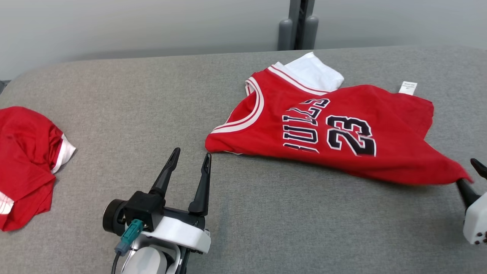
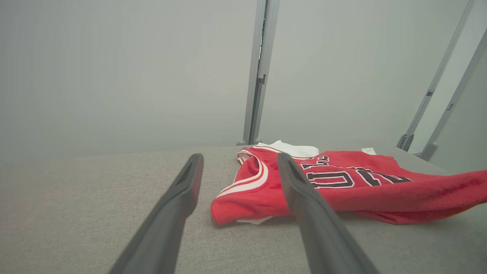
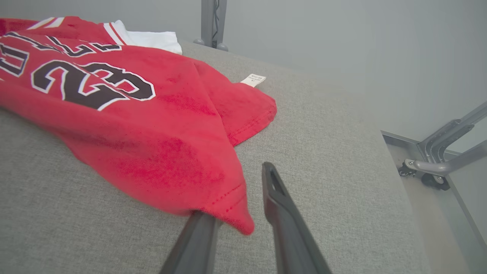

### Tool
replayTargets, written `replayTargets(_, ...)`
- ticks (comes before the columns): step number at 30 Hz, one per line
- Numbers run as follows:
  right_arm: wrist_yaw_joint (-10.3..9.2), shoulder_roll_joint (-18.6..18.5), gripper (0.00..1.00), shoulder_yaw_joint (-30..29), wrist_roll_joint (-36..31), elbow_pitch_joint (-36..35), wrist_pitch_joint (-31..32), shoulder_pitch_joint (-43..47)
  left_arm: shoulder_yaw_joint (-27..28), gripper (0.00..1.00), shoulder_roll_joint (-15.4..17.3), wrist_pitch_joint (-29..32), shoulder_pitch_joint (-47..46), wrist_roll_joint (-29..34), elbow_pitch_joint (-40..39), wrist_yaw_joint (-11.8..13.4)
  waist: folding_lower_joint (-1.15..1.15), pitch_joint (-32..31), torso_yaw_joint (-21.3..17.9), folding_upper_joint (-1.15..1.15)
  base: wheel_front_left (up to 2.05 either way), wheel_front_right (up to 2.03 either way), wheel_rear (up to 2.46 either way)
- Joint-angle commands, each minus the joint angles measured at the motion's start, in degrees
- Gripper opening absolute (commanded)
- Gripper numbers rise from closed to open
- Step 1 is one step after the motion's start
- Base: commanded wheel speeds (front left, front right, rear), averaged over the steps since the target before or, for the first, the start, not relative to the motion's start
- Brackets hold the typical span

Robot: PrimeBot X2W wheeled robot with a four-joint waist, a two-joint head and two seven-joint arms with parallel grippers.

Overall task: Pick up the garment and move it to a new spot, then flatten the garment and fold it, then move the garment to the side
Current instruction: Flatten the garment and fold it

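Head view: two red garments on one grey surface [image 1: 133, 95]. The garment [image 1: 342, 133], "23" up, lies right of centre; other red garment [image 1: 26, 163] at left edge, well apart. Two grippers: left gripper [image 1: 191, 153] fingers apart, empty, near its shoulder; right gripper [image 1: 466, 172] fingers apart, hem corner draped over one finger.

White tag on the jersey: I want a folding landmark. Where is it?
In the head view the tag sticks out past the garment's far edge on the right, beyond the white sleeve.

Looks like a robot lab. It has plain pale grey walls [image 2: 114, 76], grey metal posts [image 2: 260, 72] and a grey fabric-topped table [image 1: 114, 95].
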Motion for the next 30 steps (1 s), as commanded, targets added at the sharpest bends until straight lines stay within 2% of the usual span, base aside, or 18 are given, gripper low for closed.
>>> replayTargets(1, -0.04, 0.57, 1.00, -0.12, -0.62, 0.41, -0.24, -0.94, 0.03, 1.00, 0.22, -0.18, -0.76, 0.43, 0.05, 0.05, 0.00, 0.55, 0.58, 0.00, 0.00, 0.00, 0.00)
replayTargets(7, -0.04, 6.37, 1.00, -0.91, -4.19, 4.05, -5.45, -2.88, 0.68, 1.00, 0.21, -0.18, -0.98, 0.98, 0.27, 0.20, 0.00, 1.54, 0.17, 0.00, 0.00, 0.00, 0.00)
replayTargets(16, -0.04, 12.93, 1.00, 0.90, -4.24, -0.16, -14.94, -4.37, 2.18, 1.00, 0.22, -0.18, -2.36, 1.73, 1.05, -0.04, 0.00, 2.91, -3.62, 0.00, 0.00, 0.00, 0.00)
replayTargets(30, -0.04, 15.92, 1.00, 3.46, -5.54, -6.35, -16.97, -4.94, 6.35, 1.00, 0.24, -0.17, -5.82, 4.50, 6.18, -0.16, 0.00, 5.37, -10.43, 0.00, 0.00, 0.00, 0.00)
